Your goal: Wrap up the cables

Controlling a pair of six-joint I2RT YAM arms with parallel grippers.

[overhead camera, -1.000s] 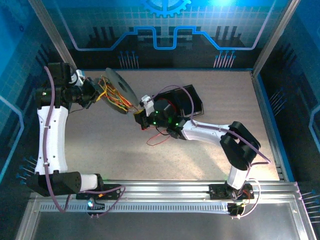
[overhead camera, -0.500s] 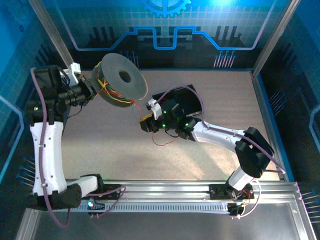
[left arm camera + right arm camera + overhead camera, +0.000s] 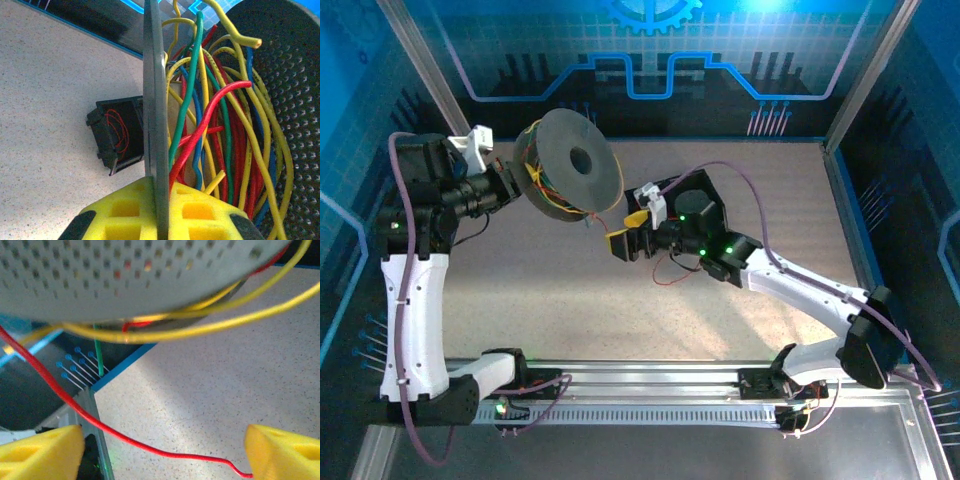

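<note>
The left gripper (image 3: 157, 212) is clenched on the thin flange of the black round plastic spool (image 3: 572, 165), holding it tilted above the far left part of the speckled beige table (image 3: 520, 290). The thin red, yellow, green and blue cables (image 3: 220, 130) sit loosely around its core, with several loops bulging outward. One loose red strand (image 3: 125, 440) crosses the gap between the spread yellow fingers (image 3: 40, 450) of the right gripper (image 3: 623, 243), which is released and grasps nothing (the strand's end lies near one finger). A black open box (image 3: 117, 132) sits toward the table's far edge. My judgement of the risk: if the spool turns while that strand has no tension, the slack loops could slip over the flange and tangle.
</note>
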